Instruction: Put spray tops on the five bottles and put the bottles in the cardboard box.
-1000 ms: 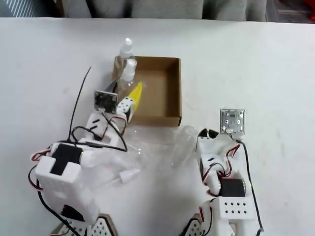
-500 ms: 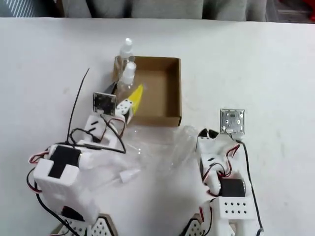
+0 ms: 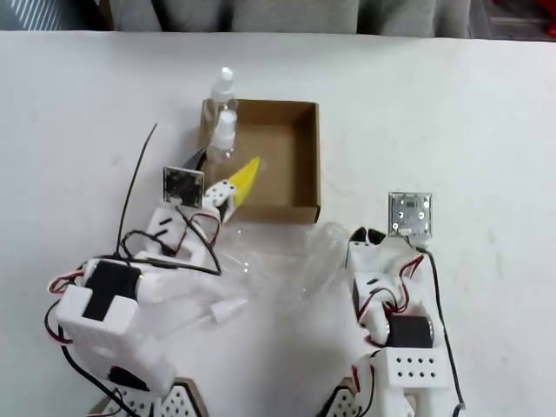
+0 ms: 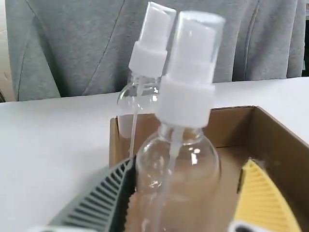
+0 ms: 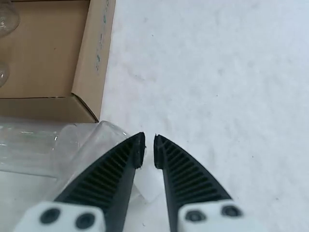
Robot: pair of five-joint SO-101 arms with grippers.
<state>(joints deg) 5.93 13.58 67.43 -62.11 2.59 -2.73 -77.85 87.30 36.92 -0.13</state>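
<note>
Your brown cardboard box (image 3: 314, 156) holds two clear plastic bottles with white spray tops, upright along the wall on the left arm's side: a front bottle (image 4: 178, 169) and a rear bottle (image 4: 129, 99). Your left gripper (image 3: 228, 158) is spread wide around the front bottle, with the grey finger (image 4: 104, 203) touching it and the yellow finger (image 4: 263, 203) apart. Your right gripper (image 5: 148, 150) is nearly closed and empty, beside a clear lying bottle (image 5: 43, 145) in front of the box. A loose white spray top (image 3: 231, 308) lies nearby. The clear pile there is hard to count.

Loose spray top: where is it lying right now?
In the high view the loose spray top lies on the table just beside the left arm, nearer the arms' bases than the cardboard box.
</note>
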